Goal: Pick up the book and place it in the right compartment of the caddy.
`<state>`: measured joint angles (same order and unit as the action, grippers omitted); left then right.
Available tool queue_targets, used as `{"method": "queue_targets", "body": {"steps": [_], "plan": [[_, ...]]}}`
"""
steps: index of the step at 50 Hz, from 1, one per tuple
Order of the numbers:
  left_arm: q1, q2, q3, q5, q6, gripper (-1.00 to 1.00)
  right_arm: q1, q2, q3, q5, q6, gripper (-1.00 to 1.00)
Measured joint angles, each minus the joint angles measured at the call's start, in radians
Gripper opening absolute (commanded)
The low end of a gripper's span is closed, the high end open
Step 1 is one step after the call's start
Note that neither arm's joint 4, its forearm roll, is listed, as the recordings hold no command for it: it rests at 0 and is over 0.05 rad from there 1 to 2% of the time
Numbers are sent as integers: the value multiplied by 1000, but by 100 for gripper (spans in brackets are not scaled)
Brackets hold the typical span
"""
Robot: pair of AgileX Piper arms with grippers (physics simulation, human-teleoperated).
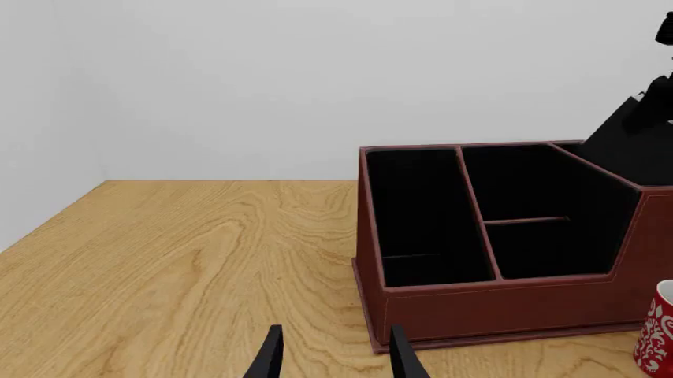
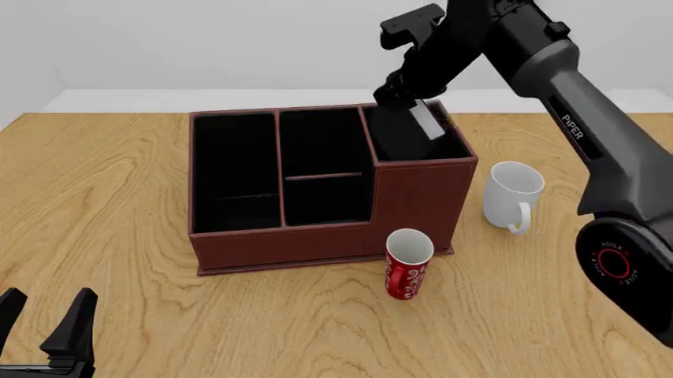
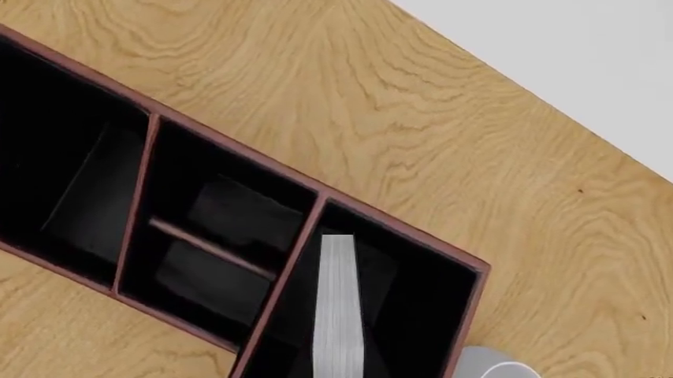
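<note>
The reddish-brown caddy (image 2: pixel 284 244) stands mid-table; it also shows in the left wrist view (image 1: pixel 494 303) and the right wrist view (image 3: pixel 405 228). My right gripper (image 2: pixel 405 93) is above its tall right compartment (image 2: pixel 450 148) and is shut on the black book (image 2: pixel 426 122). The book hangs tilted, its lower part inside that cell. The right wrist view shows the book's white page edge (image 3: pixel 336 307) inside the compartment (image 3: pixel 421 299); the fingers are out of that view. My left gripper (image 2: pixel 44 311) is open and empty near the front left edge, fingers apart in the left wrist view (image 1: pixel 334 354).
A red mug stands just in front of the caddy's right front corner; it also shows in the left wrist view (image 1: pixel 657 331). A white mug (image 2: pixel 512 193) stands right of the caddy, partly seen in the right wrist view (image 3: pixel 494 364).
</note>
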<state>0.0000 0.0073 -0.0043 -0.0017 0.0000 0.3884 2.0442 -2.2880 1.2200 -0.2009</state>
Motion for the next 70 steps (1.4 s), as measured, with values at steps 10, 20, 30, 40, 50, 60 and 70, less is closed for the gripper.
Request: {"method": "queue_targets", "body": {"steps": [10, 20, 30, 40, 50, 60, 70], "plan": [[0, 0, 0, 0, 0, 100, -5, 21, -8, 0, 14, -100], [0, 0, 0, 0, 0, 100, -9, 34, -12, 0, 22, -100], [0, 0, 0, 0, 0, 100, -11, 38, -13, 0, 24, -100], [0, 0, 0, 0, 0, 100, -13, 40, -12, 0, 25, 100], [0, 0, 0, 0, 0, 100, -28, 41, 3, 0, 34, 100], [0, 0, 0, 0, 0, 100, -27, 22, 19, 0, 35, 100], [0, 0, 0, 0, 0, 100, -18, -18, 47, 0, 28, 100]]}}
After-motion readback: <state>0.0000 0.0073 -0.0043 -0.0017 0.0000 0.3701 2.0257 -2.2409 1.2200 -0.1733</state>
